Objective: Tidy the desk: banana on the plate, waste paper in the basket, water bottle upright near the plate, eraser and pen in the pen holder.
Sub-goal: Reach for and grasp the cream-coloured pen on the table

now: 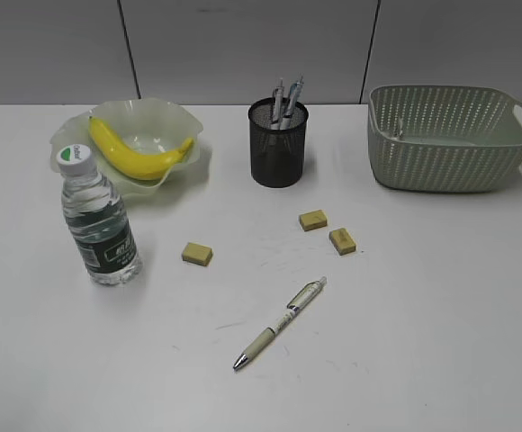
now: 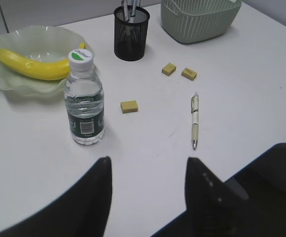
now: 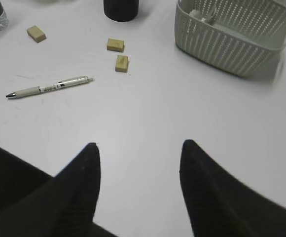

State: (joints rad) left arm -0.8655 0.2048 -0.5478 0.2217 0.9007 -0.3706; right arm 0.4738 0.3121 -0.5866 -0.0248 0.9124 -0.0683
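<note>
I see the basket (image 1: 450,139) far right with waste paper (image 3: 202,15) inside, the plate (image 1: 166,121) holding the banana (image 1: 135,155), and the water bottle (image 1: 99,225) upright beside it, its label unreadable. Smaller: the pen holder (image 1: 278,144), a loose pen (image 1: 281,323) and three erasers (image 1: 197,254). My left gripper (image 2: 148,170) and right gripper (image 3: 138,158) hover with jaws apart, holding nothing.

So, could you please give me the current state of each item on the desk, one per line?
Banana: on the plate.
Bottle: upright, capped, near the plate.
Pen holder: upright, two pens inside.
Loose pen: lying flat on the desk.
Three erasers: loose on the desk.
Basket: upright, something pale inside.
Left gripper: open, empty.
Right gripper: open, empty.
</note>
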